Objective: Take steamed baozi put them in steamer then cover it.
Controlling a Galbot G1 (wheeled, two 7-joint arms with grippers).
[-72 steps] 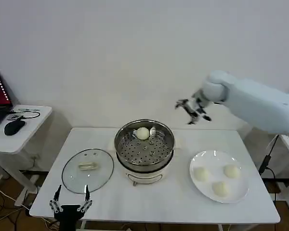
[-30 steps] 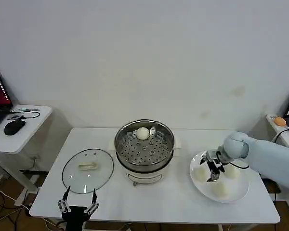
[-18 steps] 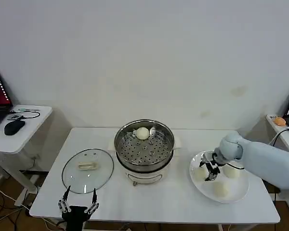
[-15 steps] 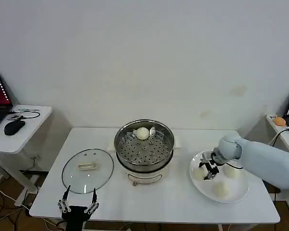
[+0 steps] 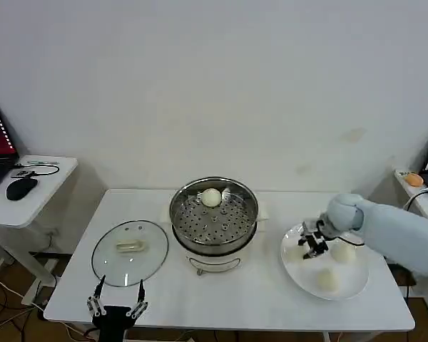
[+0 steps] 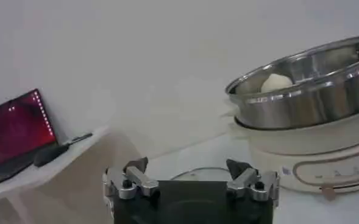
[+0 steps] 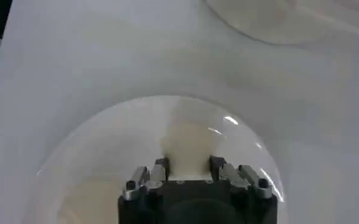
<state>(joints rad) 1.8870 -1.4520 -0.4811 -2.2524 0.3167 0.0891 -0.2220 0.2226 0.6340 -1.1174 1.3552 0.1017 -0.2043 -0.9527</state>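
in the right wrist view the right gripper (image 7: 189, 165) is seen from just behind its fingers (image 7: 161, 168), which are closed in narrowly on a steamed baozi (image 7: 189, 148) held between them — the bun sits over the white plate (image 7: 81, 152), whose rim curves around the gripper on both sides. whether the bun is lifted clear of the plate cannot be told. the head view gives what that view lacks: the right gripper (image 5: 313, 242) is placed over the plate's (image 5: 298, 271) side nearest the steamer (image 5: 214, 214), with two more baozi on the plate — one (image 5: 342, 251) just beside the gripper on its far side from the steamer, the other (image 5: 329, 280) toward the table's front edge from it. the held bun shows beside the fingers there, on the steamer side.

a fourth baozi (image 5: 211, 197) is seen lying at the back of the steamer's perforated floor, well apart from the right gripper. it is also shown in the left wrist view (image 6: 277, 82), above the steel rim (image 6: 301, 97).

the left gripper (image 5: 116, 301) is held raised at the table's front edge, fingers spread wide and nothing between them; the cover (image 5: 130, 251) lies flat on the table (image 5: 235, 299) just beyond it, between it and the steamer. in the left wrist view the same wide-spread gripper (image 6: 190, 176) is shown, with a laptop (image 6: 14, 131) on a side table off to one side.
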